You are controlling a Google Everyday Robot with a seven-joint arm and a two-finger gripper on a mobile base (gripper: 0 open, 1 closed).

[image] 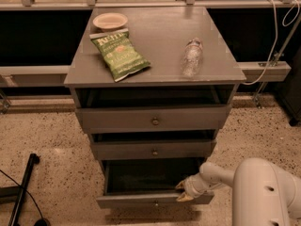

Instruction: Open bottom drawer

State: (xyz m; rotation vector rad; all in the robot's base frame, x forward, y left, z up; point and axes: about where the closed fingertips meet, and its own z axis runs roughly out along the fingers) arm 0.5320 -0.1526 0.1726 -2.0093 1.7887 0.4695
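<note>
The grey cabinet has three drawers stacked under its top. The bottom drawer (141,199) is the narrowest; it is pulled out, its dark inside shows, and its small round knob sits at the centre of its front, low in the view. My gripper (184,191) is at the right part of the drawer's top front edge, its pale fingertips touching the rim. The white arm reaches in from the lower right.
The middle drawer (154,149) and the widest top drawer (153,118) stand slightly out. On the cabinet top (162,27) lie a green chip bag (120,54), a clear plastic bottle (191,56) and a small bowl (110,20). A black stand leg (22,187) lies on the speckled floor at left.
</note>
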